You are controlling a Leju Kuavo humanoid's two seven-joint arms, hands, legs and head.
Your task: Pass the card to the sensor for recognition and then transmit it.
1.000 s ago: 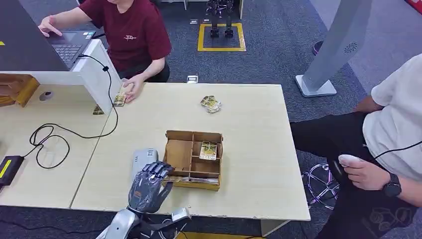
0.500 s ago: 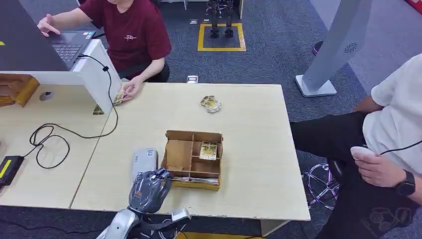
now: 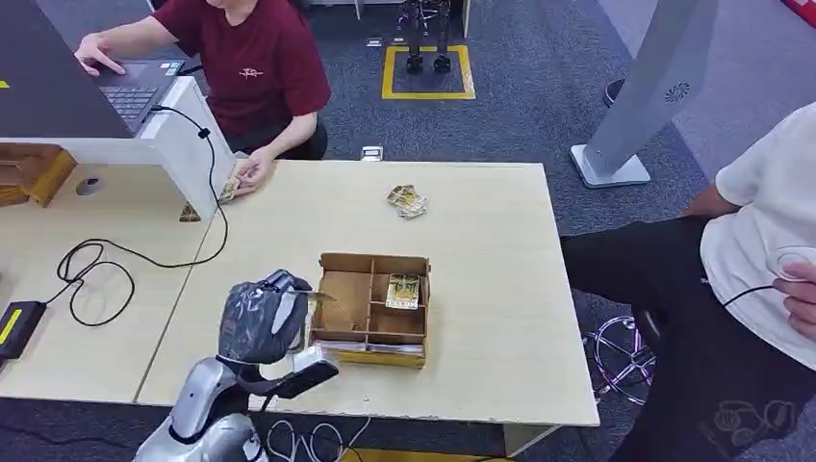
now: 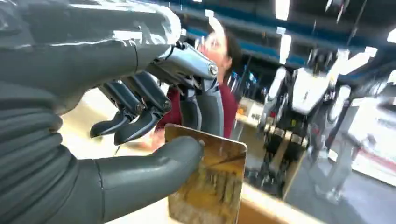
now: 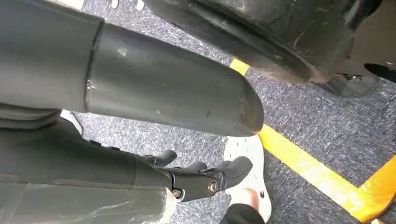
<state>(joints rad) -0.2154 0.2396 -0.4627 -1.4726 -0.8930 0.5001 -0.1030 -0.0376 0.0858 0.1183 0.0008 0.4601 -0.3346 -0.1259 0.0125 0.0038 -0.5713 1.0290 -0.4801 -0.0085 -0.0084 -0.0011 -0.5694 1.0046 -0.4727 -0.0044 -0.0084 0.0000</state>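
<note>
My left hand (image 3: 258,316) is lifted above the near left part of the table and pinches a gold-brown card (image 3: 323,296) between thumb and fingers. In the left wrist view the card (image 4: 211,183) stands edge-up under the thick thumb (image 4: 154,169), with the darker fingers (image 4: 205,105) behind it. The raised hand covers the grey sensor lying on the table. The wooden box (image 3: 346,298) sits just right of the hand, with another card (image 3: 403,291) in a compartment. My right hand (image 5: 201,179) hangs beside my body over the carpet, fingers loosely extended and holding nothing.
A small pile of cards (image 3: 408,201) lies at the far side of the table. A person in a red shirt (image 3: 255,67) sits at the far left holding cards (image 3: 231,188). A black cable (image 3: 96,265) loops across the left table. A seated person (image 3: 760,250) is at right.
My left hand has risen from the box's near left corner, lifting a card up and to the left, over the sensor. The person at right raised a hand.
</note>
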